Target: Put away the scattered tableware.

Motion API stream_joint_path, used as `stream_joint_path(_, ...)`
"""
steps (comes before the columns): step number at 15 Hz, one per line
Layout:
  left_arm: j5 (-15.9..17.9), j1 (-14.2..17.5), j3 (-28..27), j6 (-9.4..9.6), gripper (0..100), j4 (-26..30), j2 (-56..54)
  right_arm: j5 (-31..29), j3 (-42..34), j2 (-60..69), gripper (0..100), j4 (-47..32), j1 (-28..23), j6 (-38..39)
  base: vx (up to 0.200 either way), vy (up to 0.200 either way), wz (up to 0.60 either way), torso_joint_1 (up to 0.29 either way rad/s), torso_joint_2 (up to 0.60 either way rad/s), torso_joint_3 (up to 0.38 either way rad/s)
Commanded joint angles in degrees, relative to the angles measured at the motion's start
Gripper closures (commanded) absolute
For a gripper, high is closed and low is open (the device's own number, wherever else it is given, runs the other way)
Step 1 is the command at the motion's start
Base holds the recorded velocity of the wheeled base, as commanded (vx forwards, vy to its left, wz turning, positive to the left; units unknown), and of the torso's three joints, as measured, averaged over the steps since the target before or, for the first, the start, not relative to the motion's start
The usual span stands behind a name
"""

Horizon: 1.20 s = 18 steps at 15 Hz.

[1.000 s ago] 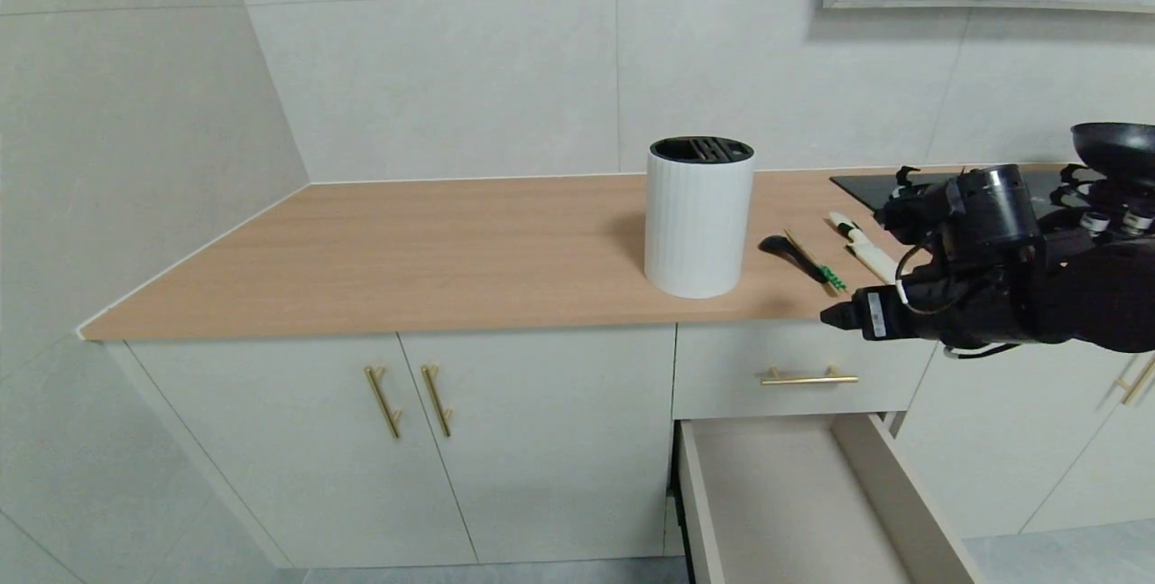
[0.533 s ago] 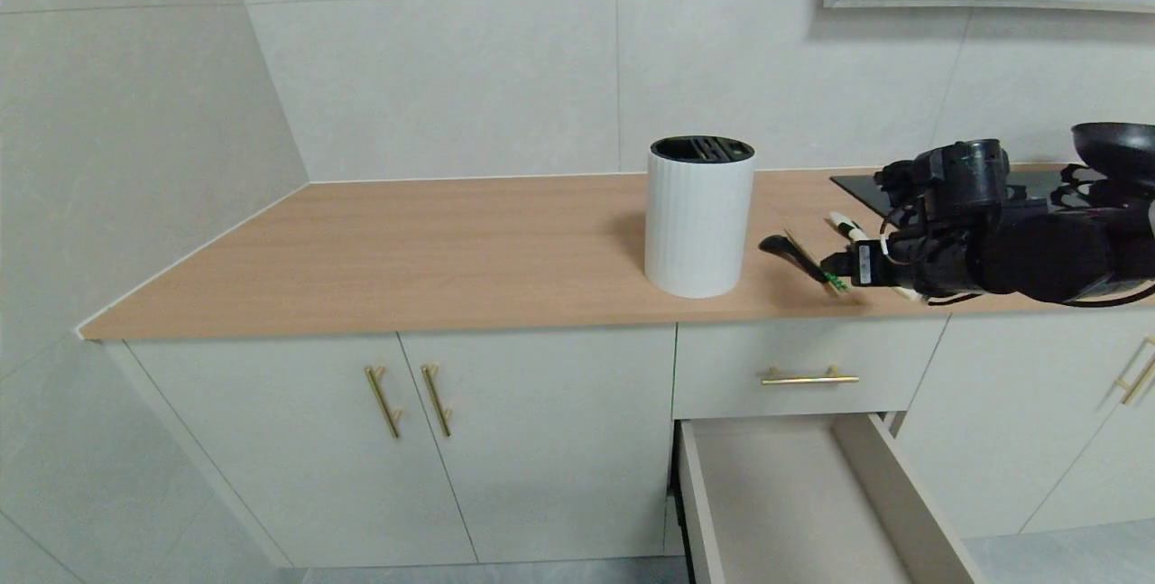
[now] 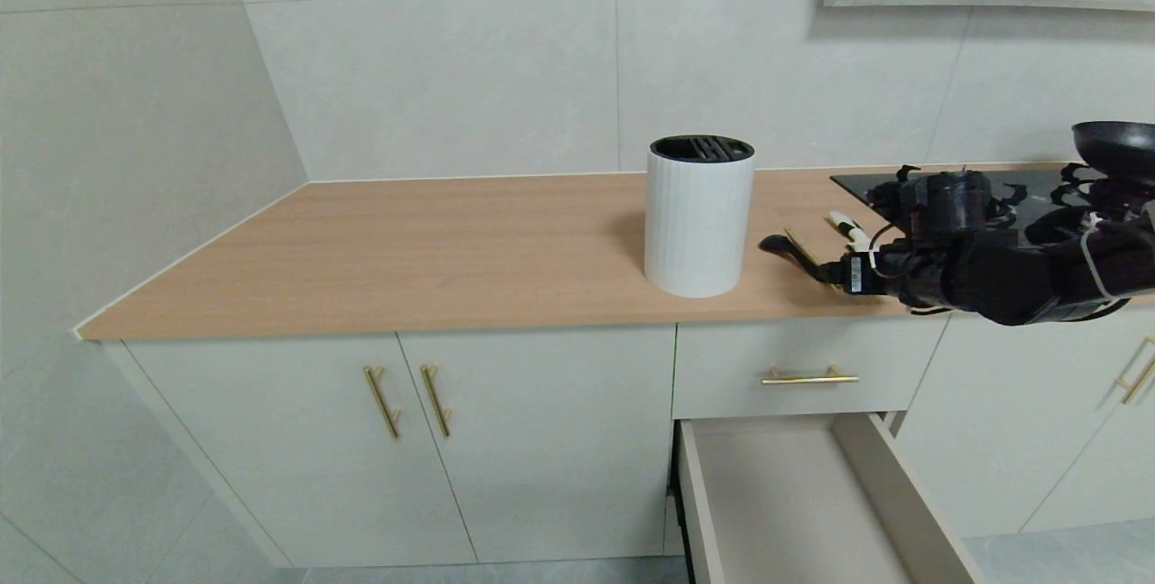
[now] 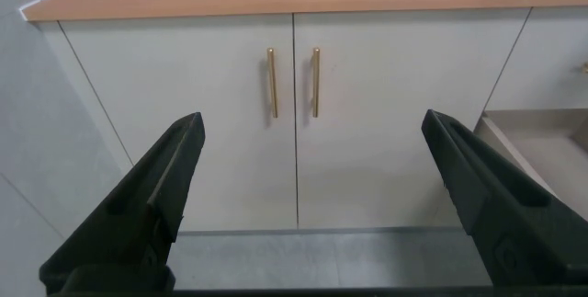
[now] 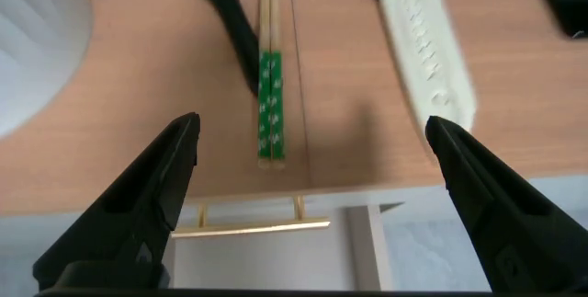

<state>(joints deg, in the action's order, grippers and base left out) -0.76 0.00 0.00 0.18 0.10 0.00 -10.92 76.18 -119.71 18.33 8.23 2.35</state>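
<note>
A pair of chopsticks (image 5: 270, 95) with green ends lies on the wooden counter (image 3: 451, 250), beside a black spoon (image 5: 227, 17) and a white-handled utensil (image 5: 423, 44). In the head view the spoon (image 3: 778, 245), chopsticks (image 3: 801, 250) and white utensil (image 3: 845, 224) lie just right of a white ribbed holder (image 3: 699, 218) with a black slotted top. My right gripper (image 5: 312, 127) is open, low over the counter's front edge at the chopsticks' green ends (image 3: 826, 272). My left gripper (image 4: 308, 150) hangs open before the cabinet doors, holding nothing.
An open drawer (image 3: 794, 494) juts out below the counter, under a shut drawer with a gold handle (image 3: 808, 376). A black cooktop (image 3: 871, 185) and a dark pan (image 3: 1114, 142) sit at the far right. Double cabinet doors (image 4: 294, 85) have gold handles.
My right gripper moved from in front of the counter's edge forward and left, onto the counter at the chopsticks' green ends.
</note>
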Motion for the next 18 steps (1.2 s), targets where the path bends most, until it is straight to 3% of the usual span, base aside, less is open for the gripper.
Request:
stream_joint_path(1,-0.04,0.00,0.00,-0.01,0,-0.01,0.09,0.02,-0.24,-0.79,0,0.03,0.56,0.02,0.000,0.000,0.00,0.000,0.00,0.000)
stream_joint_path(14,-0.04,0.00,0.00,-0.01,0,-0.01,0.09,-0.06,-0.15,-5.18,0,5.84,1.00,-0.07,0.000,0.000,0.00,0.000,0.00,0.000)
stream_joint_path(15,-0.04,0.00,0.00,-0.01,0,-0.01,0.09,-0.06,-0.15,-5.18,100,5.84,0.91,-0.07,0.000,0.000,0.00,0.000,0.00,0.000)
stream_joint_path(18,-0.04,0.00,0.00,-0.01,0,-0.01,0.09,0.02,-0.07,-5.27,100,5.84,0.82,-0.07,0.000,0.000,0.00,0.000,0.00,0.000)
